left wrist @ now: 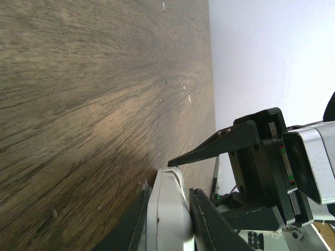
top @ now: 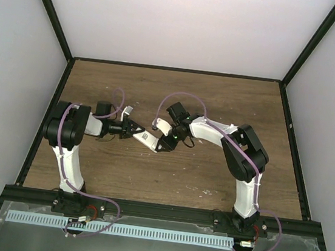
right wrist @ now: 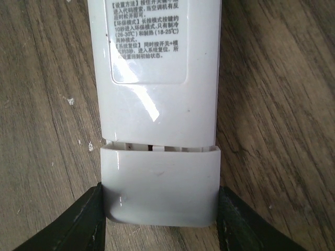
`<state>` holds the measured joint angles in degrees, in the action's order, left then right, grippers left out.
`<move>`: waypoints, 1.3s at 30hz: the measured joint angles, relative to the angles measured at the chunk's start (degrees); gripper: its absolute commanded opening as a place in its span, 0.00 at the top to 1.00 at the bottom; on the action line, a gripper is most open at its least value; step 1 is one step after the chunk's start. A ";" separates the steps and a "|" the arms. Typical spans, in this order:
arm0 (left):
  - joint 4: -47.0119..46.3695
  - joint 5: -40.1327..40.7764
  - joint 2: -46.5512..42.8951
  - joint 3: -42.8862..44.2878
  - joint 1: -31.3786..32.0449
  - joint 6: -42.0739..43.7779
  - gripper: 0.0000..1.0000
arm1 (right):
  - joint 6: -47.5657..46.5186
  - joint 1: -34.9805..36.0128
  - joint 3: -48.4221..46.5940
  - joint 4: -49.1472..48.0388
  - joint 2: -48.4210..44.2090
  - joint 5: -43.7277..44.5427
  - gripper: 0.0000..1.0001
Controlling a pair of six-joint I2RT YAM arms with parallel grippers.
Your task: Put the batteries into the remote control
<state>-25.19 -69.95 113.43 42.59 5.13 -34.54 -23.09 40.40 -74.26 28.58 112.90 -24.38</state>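
Currently, right gripper (right wrist: 159, 217): jaws pressed on both sides of the remote control (right wrist: 157, 104) at its cover end. Left gripper (left wrist: 168, 222): clamped on the opposite end. Remote: slim, glossy white, back face up, printed label (right wrist: 149, 44), cover (right wrist: 159, 183) sitting slightly off the body with a narrow gap. Location: between both arms, near mid-table (right wrist: 272, 104).
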 measured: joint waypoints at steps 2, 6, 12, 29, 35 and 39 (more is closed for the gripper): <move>-0.07 0.02 0.00 -0.02 -0.02 -0.11 1.00 | 0.00 0.02 -0.15 0.17 0.07 0.15 0.60; -0.17 0.02 0.02 -0.07 -0.07 -0.17 1.00 | 0.00 0.17 -0.37 0.39 0.37 0.22 0.59; -0.48 0.00 0.26 -0.11 -0.15 -0.35 1.00 | 0.02 0.35 -0.87 0.66 0.83 0.33 0.57; -1.01 -0.20 0.31 -0.33 -0.26 -0.76 1.00 | 0.63 1.25 -1.09 0.81 1.01 1.70 0.48; -1.11 -0.22 0.33 -0.33 -0.26 -0.81 1.00 | 1.05 1.49 -1.25 0.76 1.68 2.05 0.41; -1.14 -0.24 0.37 -0.33 -0.26 -0.83 1.00 | 1.22 1.49 -1.49 0.68 1.70 2.25 0.32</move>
<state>-26.33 -70.19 113.80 42.26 4.86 -35.38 -21.87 41.89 -75.75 29.26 114.61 -22.13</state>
